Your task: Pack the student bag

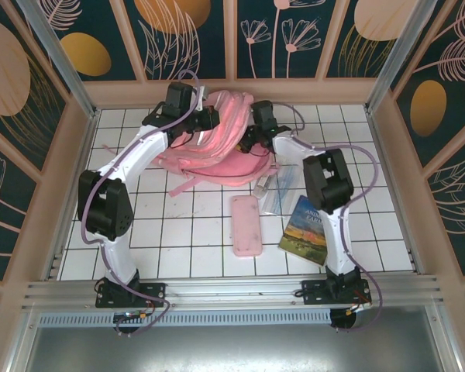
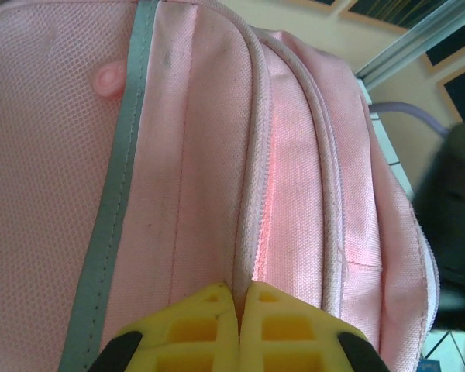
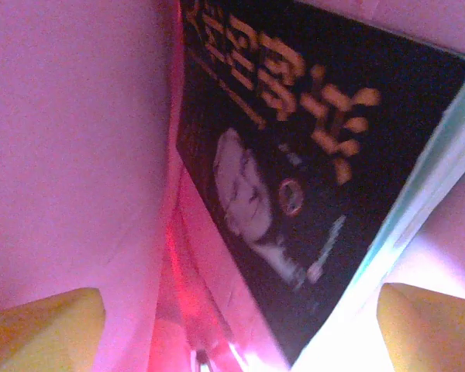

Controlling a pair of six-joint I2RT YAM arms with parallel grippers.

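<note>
The student bag [image 1: 217,147], a big pink backpack, lies at the back middle of the tiled table. My left gripper [image 1: 204,118] is at its upper left side. In the left wrist view, the yellow fingers of this gripper [image 2: 240,291] are shut on the piped zipper edge of the bag [image 2: 178,155], beside a grey stripe. My right gripper [image 1: 246,141] reaches into the bag's opening. Seen from the right wrist, that gripper [image 3: 240,318] is open inside the pink lining [image 3: 77,155]. A dark book with gold lettering [image 3: 294,155] stands loose ahead of it, between the spread fingers.
A flat pink pencil case [image 1: 246,225] lies in front of the bag. To its right, a book with a landscape cover [image 1: 304,225] rests by the right arm's base. A clear plastic item [image 1: 270,190] lies just below the bag. Wooden walls ring the table.
</note>
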